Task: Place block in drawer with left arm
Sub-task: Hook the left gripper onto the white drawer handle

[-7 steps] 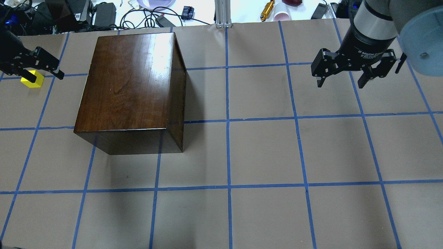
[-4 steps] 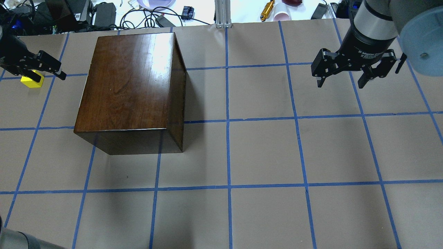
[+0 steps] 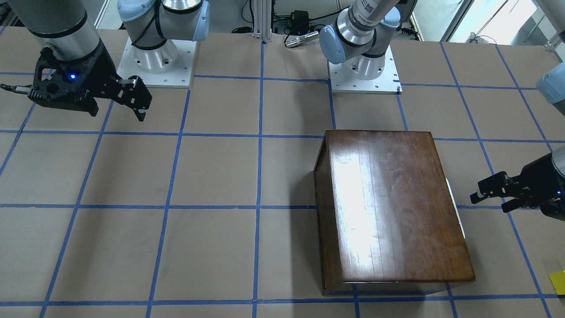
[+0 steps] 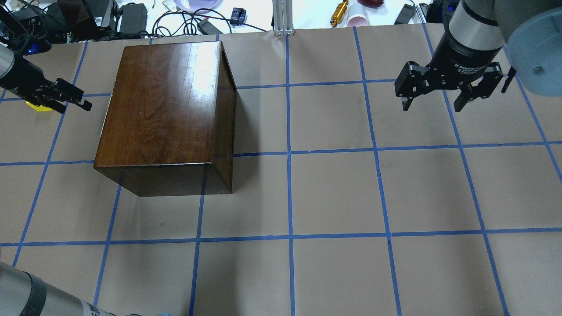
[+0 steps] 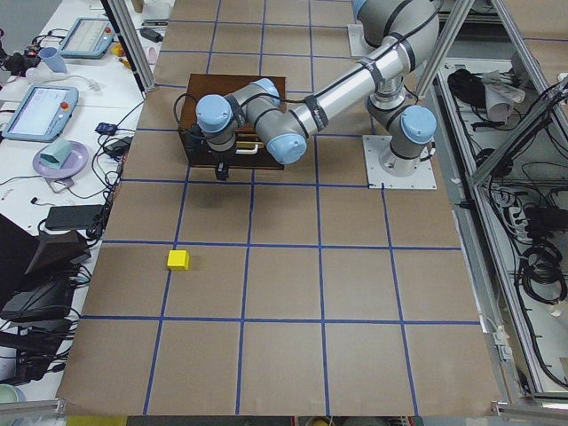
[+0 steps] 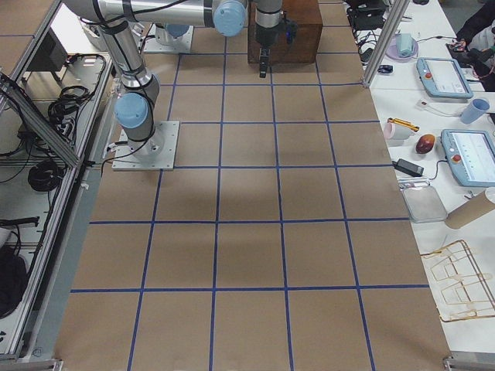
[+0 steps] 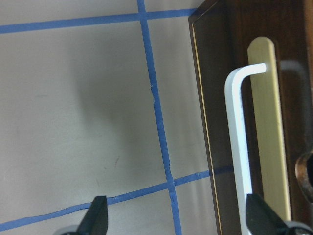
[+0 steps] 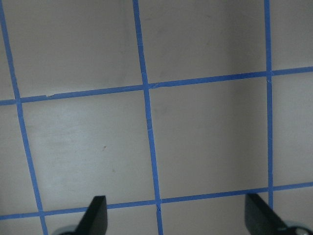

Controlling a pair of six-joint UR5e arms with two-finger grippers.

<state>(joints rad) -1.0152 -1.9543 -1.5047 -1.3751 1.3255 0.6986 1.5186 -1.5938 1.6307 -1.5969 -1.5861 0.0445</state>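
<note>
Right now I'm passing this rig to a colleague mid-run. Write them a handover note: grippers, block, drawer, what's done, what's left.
Left gripper: open, empty, facing the drawer front, not closed on its handle.
Right gripper: open, empty, above bare table.
Block: on the table, apart from the wooden box, not gripped.
Drawer: shut inside the box.
Done: nothing visible yet.
Left: probably pull the drawer open, then pick the block with the left arm and set it inside.
</note>
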